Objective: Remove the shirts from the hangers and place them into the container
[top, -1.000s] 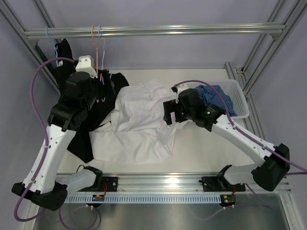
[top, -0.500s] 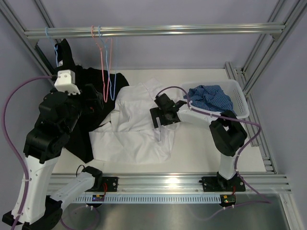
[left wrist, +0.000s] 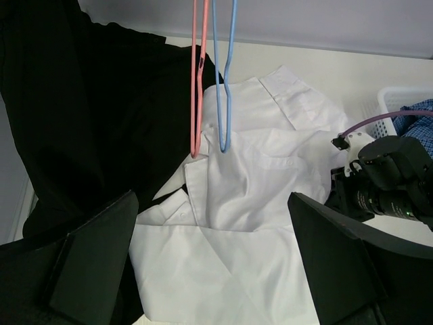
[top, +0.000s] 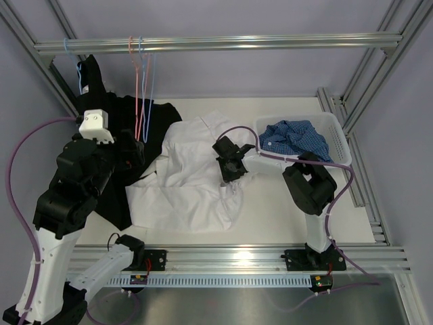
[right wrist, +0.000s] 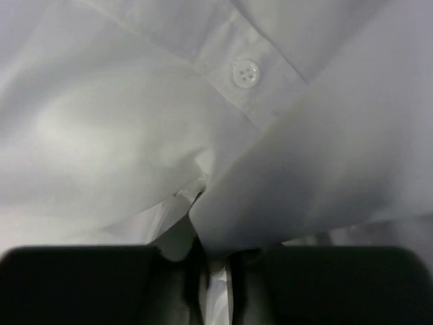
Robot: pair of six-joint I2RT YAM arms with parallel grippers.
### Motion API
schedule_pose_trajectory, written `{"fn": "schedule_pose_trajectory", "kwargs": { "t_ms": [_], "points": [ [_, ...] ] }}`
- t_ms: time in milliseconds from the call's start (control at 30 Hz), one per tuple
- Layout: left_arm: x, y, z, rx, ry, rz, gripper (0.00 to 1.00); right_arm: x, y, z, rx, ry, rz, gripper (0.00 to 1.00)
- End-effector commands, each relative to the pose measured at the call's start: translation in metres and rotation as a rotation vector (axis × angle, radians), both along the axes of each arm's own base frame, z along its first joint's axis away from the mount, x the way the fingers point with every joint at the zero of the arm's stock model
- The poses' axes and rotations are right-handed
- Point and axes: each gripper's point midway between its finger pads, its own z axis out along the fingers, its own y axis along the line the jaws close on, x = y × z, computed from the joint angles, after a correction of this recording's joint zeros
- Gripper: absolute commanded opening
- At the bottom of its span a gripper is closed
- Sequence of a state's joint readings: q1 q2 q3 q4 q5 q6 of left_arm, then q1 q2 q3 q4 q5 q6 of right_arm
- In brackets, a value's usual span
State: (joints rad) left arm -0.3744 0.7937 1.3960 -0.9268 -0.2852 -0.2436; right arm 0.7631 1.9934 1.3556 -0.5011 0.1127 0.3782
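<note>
Right fingers [right wrist: 298, 284] are clamping a fold of the white shirt [top: 189, 179]; left fingers [left wrist: 88, 264] are hanging wide apart. The next move is probably lifting it across into the container [top: 338, 135].

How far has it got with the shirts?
Done: the blue checked shirt lies in the white basket, and a pink hanger hangs empty. In hand: the right gripper pinches the white shirt on the table. Remaining: that shirt and the black shirt must reach the basket; the left gripper is open, holding nothing.

From above, the left arm [top: 71, 186] covers much of the black shirt [top: 159, 114], and the white shirt [top: 189, 186] hides the jaws of the right gripper [top: 228, 177].
</note>
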Motion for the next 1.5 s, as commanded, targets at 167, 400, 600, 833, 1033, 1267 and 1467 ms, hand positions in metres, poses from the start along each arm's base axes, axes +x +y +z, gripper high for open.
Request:
{"fn": "schedule_pose_trajectory", "kwargs": {
  "t_ms": [167,400,600,833,1033,1267,1467],
  "points": [
    [0.005,0.004,0.013,0.012,-0.065,0.014,0.99,-0.042,-0.013,0.086,0.124,-0.039,0.085,0.0],
    [0.008,0.006,0.028,0.019,-0.101,0.025,0.99,-0.028,-0.081,0.285,0.137,-0.445,-0.04,0.0],
    [0.006,0.011,0.035,0.031,-0.12,0.043,0.99,-0.022,-0.16,0.42,0.167,-0.758,-0.257,0.0],
    [0.009,0.007,0.041,0.012,-0.135,0.031,0.99,-0.024,-0.217,0.536,0.208,-1.039,-0.391,0.0],
    [0.01,0.006,0.041,0.009,-0.136,0.028,0.99,-0.048,-0.217,0.6,0.348,-1.211,-0.32,0.0],
    [0.009,0.007,0.042,0.01,-0.14,0.029,0.99,-0.068,-0.228,0.626,0.433,-1.335,-0.33,0.0],
    [0.01,0.006,0.036,0.015,-0.127,0.026,0.99,-0.091,-0.246,0.647,0.475,-1.432,-0.363,0.0]
  ]
}}
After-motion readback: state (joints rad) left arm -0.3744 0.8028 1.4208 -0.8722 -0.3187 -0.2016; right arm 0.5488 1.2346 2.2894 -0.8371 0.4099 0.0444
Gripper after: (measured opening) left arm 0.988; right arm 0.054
